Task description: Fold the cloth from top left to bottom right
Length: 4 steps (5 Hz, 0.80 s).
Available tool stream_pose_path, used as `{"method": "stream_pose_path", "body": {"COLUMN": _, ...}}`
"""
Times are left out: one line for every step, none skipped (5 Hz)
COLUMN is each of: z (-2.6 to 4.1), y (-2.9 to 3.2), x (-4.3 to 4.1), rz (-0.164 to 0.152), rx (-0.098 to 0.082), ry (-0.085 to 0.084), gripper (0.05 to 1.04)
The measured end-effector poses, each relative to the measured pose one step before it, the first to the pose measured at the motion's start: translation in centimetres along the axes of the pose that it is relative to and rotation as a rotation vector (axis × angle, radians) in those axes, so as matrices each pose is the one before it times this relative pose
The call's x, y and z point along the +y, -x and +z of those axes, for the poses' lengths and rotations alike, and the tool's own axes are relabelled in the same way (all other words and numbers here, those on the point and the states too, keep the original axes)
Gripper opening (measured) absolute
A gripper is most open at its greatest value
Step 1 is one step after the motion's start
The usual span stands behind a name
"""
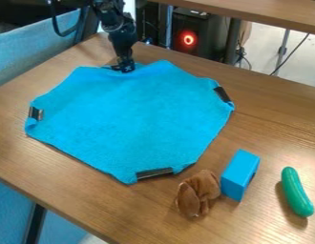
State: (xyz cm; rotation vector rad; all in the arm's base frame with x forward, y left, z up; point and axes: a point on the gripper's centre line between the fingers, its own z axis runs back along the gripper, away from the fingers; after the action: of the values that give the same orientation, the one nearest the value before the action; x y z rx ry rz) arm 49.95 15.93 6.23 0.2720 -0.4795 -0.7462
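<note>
Nearest cam, lower R of frame: wood table (249, 224) w/ green toy cucumber (297, 192), blue block (240, 174), brown plush (198, 194). Spread approx. flat over ctr and L: blue cloth (134, 119). At its top edge, upper L of frame: gripper (126, 68); can't tell if open, closed or holding fabric. Prob. only at start, not folded across yet. To do: grip edge, lift, carry to btm R, lay down, release.
</note>
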Motion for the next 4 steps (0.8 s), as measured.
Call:
{"method": "stream_pose_path", "body": {"z": -0.233, "y": 0.104, "x": -0.060, "rz": 0.0075, "rx": 0.0127, "ry": 0.0001, "gripper": 0.958}}
{"method": "stream_pose_path", "body": {"z": -0.181, "y": 0.192, "x": -0.004, "rz": 0.0149, "rx": 0.0109, "ry": 0.0001, "gripper": 0.674}}
{"method": "stream_pose_path", "body": {"z": -0.027, "y": -0.081, "x": -0.013, "rz": -0.0098, "rx": -0.0061, "ry": -0.0006, "gripper": 0.370}}
{"method": "stream_pose_path", "body": {"z": -0.350, "y": 0.192, "x": -0.480, "rz": 0.0015, "rx": -0.0128, "ry": 0.0163, "gripper": 0.160}}
